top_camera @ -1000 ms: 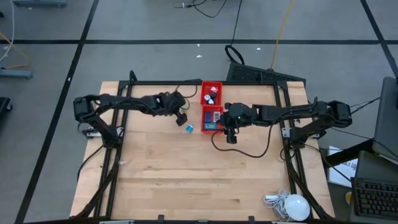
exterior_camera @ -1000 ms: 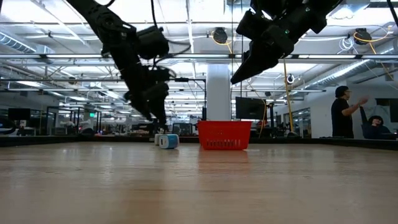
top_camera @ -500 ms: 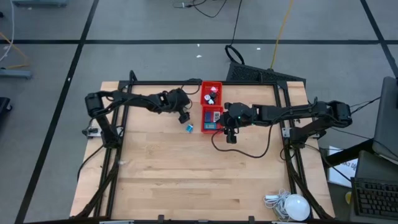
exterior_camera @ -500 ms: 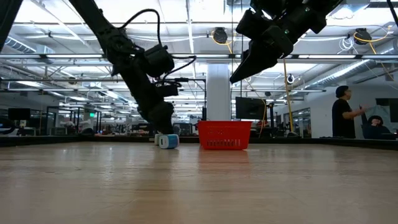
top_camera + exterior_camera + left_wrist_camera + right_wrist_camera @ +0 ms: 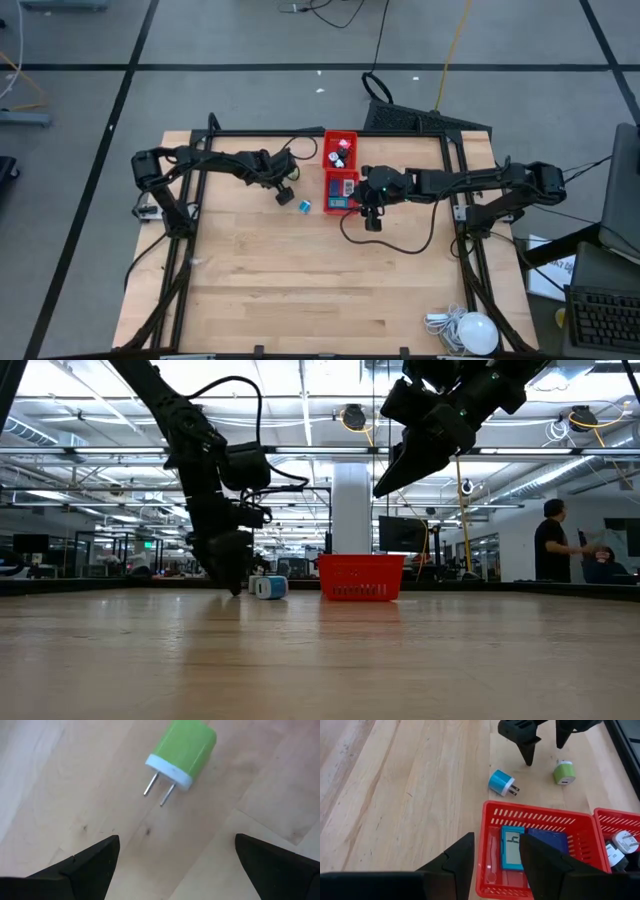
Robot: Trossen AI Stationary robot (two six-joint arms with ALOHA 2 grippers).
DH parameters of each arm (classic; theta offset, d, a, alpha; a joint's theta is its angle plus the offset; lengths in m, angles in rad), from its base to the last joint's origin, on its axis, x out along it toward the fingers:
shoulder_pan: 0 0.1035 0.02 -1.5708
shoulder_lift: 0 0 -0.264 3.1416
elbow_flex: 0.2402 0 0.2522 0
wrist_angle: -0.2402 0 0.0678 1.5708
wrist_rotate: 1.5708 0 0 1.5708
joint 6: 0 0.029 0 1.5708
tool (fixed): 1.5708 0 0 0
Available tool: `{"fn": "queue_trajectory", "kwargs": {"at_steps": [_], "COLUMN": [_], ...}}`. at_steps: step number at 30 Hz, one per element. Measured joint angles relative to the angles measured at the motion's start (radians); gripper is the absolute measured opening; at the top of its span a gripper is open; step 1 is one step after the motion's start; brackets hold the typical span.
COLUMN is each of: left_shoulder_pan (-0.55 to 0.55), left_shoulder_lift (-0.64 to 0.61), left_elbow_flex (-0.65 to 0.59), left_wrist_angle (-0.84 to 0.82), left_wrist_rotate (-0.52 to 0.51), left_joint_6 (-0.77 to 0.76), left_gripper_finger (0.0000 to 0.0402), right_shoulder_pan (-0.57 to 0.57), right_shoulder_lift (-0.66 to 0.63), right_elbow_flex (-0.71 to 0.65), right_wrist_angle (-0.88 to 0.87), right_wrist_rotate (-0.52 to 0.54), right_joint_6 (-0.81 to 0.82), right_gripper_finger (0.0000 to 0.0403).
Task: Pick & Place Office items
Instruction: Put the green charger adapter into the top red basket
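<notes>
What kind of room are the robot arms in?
Probably a big robot lab or workshop. The low view shows a long hall with ceiling lights, pipes and a computer screen behind the wooden table, and a person standing off to the side.

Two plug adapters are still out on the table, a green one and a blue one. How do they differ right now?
The green adapter lies just ahead of the open left gripper; the blue adapter lies clear of it. The blue adapter is nearer the red tray in the right wrist view. Green's prongs point toward the left wrist camera; blue's point toward the tray. Both are small, white-faced two-prong plugs lying on their sides on the wood, untouched.
</notes>
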Motion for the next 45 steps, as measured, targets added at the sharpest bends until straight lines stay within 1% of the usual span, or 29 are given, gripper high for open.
{"fn": "queue_trajectory", "kwargs": {"at_steps": [3, 6, 7, 9, 12, 15, 17, 23, 26, 28, 31, 36, 40, 43, 45], "left_shoulder_pan": [0.001, -0.005, -0.009, -0.012, -0.006, 0.012, 0.03, 0.063, 0.075, 0.076, 0.072, 0.071, 0.067, 0.061, 0.051], "left_shoulder_lift": [-0.006, -0.004, -0.004, -0.002, -0.001, 0.006, 0.012, 0.054, 0.079, 0.094, 0.095, 0.097, 0.099, 0.099, 0.087], "left_elbow_flex": [-0.004, -0.006, -0.005, -0.005, -0.005, -0.004, -0.004, -0.005, -0.002, -0.001, -0.001, -0.001, -0.002, -0.002, -0.004], "left_wrist_angle": [0.058, 0.161, 0.194, 0.249, 0.31, 0.307, 0.295, 0.326, 0.346, 0.36, 0.371, 0.388, 0.393, 0.391, 0.378], "left_wrist_rotate": [-0.028, -0.104, -0.121, -0.122, -0.062, 0.02, 0.065, 0.094, 0.127, 0.124, 0.107, 0.094, 0.062, 0.06, 0.049], "left_joint_6": [0.039, 0.084, 0.119, 0.205, 0.295, 0.362, 0.377, 0.406, 0.416, 0.435, 0.444, 0.394, 0.332, 0.333, 0.333], "left_gripper_finger": [0.0397, 0.0397, 0.0397, 0.0397, 0.0397, 0.0397, 0.0397, 0.0397, 0.0393, 0.0378, 0.034, 0.0271, 0.0231, 0.0202, 0.0174], "right_shoulder_pan": [0.0, 0.0, 0.0, 0.0, 0.0, 0.0, 0.0, 0.0, 0.0, 0.0, 0.0, 0.0, 0.0, 0.0, 0.0], "right_shoulder_lift": [0.0, 0.0, 0.0, 0.0, 0.0, 0.0, 0.0, 0.0, 0.0, 0.0, 0.0, 0.0, 0.0, 0.0, 0.0], "right_elbow_flex": [0.0, 0.0, 0.0, 0.0, 0.0, 0.0, 0.0, 0.0, 0.0, 0.0, 0.0, 0.0, 0.0, 0.0, 0.0], "right_wrist_angle": [0.001, 0.007, 0.015, 0.025, 0.026, 0.027, 0.027, 0.027, 0.024, 0.023, 0.022, 0.023, 0.023, 0.023, 0.024], "right_wrist_rotate": [0.0, 0.0, 0.0, 0.0, 0.0, 0.0, 0.0, 0.0, 0.0, 0.0, 0.0, -0.001, 0.0, 0.0, 0.0], "right_joint_6": [0.0, 0.0, -0.001, 0.004, 0.007, 0.008, 0.008, 0.005, 0.005, 0.005, 0.005, 0.003, 0.0, -0.002, -0.005], "right_gripper_finger": [0.0144, 0.0144, 0.0144, 0.0144, 0.0144, 0.0144, 0.0144, 0.0144, 0.0144, 0.0144, 0.0144, 0.0144, 0.0144, 0.0144, 0.0144]}}
